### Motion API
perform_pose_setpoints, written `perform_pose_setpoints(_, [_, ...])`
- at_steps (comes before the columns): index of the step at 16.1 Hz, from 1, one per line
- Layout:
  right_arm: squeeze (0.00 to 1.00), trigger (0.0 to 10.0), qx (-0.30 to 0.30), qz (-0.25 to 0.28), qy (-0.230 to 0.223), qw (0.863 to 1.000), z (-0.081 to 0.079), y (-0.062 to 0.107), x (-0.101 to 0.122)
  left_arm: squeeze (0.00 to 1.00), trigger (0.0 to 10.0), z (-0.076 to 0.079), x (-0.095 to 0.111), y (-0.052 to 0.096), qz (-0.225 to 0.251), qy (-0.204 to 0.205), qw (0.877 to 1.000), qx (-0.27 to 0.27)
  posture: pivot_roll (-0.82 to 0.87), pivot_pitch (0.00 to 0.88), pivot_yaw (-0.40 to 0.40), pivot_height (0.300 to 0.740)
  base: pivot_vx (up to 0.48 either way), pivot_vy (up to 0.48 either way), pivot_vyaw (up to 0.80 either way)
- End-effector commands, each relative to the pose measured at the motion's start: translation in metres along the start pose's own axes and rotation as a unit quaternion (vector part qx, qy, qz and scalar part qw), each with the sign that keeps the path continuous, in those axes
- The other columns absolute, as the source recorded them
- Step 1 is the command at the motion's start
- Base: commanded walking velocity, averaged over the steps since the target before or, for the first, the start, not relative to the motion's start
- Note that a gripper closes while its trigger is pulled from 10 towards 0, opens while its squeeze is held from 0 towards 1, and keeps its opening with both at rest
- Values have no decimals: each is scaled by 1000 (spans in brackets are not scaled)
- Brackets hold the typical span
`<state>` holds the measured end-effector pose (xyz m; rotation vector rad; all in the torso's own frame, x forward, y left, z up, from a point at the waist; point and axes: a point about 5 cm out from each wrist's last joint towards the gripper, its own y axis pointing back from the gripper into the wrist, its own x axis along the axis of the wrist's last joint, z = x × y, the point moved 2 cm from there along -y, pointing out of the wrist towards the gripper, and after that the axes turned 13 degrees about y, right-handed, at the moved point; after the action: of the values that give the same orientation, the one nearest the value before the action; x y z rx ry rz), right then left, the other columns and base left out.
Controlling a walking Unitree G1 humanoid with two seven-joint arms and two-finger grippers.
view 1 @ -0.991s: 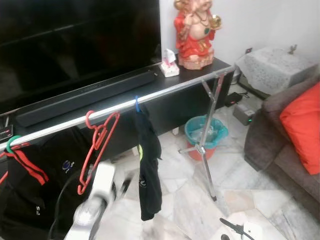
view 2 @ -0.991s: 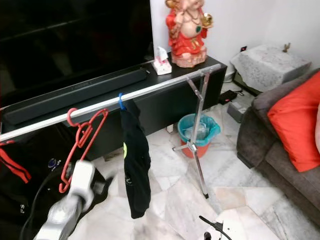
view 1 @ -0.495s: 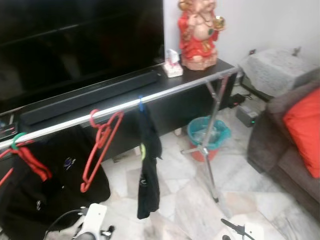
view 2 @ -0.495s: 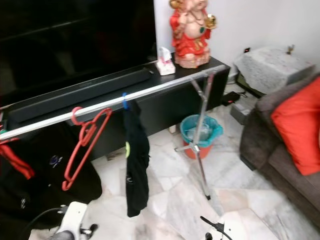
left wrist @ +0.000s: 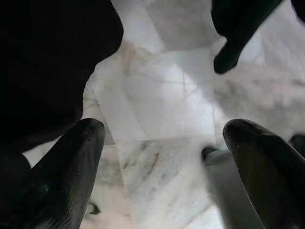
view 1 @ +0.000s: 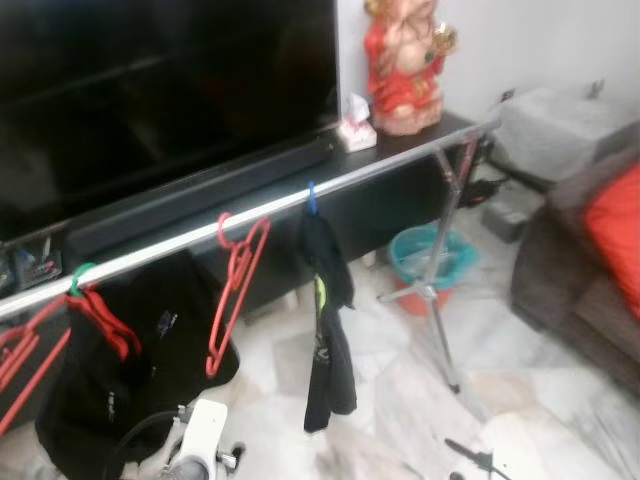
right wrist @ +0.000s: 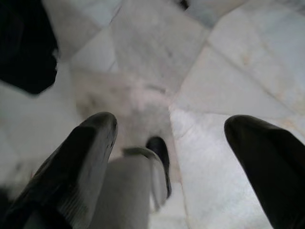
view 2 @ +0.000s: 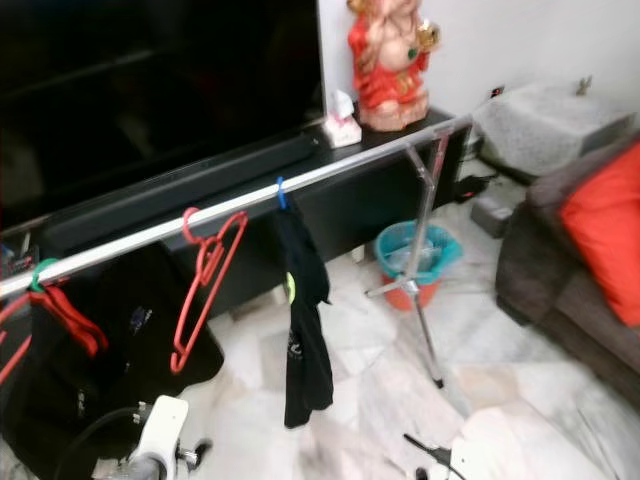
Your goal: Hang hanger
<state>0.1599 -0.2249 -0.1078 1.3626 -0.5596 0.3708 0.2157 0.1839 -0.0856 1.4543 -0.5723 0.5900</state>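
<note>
An empty red hanger (view 1: 236, 291) hangs by its hook on the silver rail (view 1: 180, 241) of a clothes rack. Right of it a black garment (view 1: 327, 325) hangs from a blue hook. At the rail's left end a black and red garment (view 1: 100, 385) hangs on a green-hooked hanger. My left arm (view 1: 205, 448) is low, below the red hanger and apart from it. The left gripper (left wrist: 162, 138) is open over the marble floor, with nothing between its fingers. My right gripper (right wrist: 169, 138) is also open over the floor and empty.
Behind the rail stand a black TV console (view 1: 400, 180) with a large dark TV (view 1: 150, 90), a red statue (view 1: 405, 60) and a tissue box (view 1: 356, 132). The rack's stand legs (view 1: 440, 310), a teal bin (view 1: 432, 262) and a sofa with a red cushion (view 1: 615, 235) are on the right.
My left arm has dropped from beside the red hanger to the bottom of the picture. The camera has turned left, so more of the rail's left end shows.
</note>
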Motion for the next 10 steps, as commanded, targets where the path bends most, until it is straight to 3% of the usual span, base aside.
perform_pose_setpoints(1, [0, 10000, 15, -5, 3, 1000, -14, 0, -2, 0, 10000, -9, 4, 1, 5, -12, 1000, 11, -209, 19, 77, 740, 0, 334, 800])
perform_pose_setpoints(5, [0, 10000, 18, -5, -3, 1000, -17, 0, -1, 0, 10000, -7, 3, 0, 5, -10, 1000, 8, -209, 22, 77, 740, 0, 282, 128])
perform_pose_setpoints(10, [0, 10000, 19, -6, -2, 1000, -18, -1, -1, 0, 10000, -2, 8, 0, 30, -3, 1000, -4, -209, 28, 79, 740, 0, 0, 0])
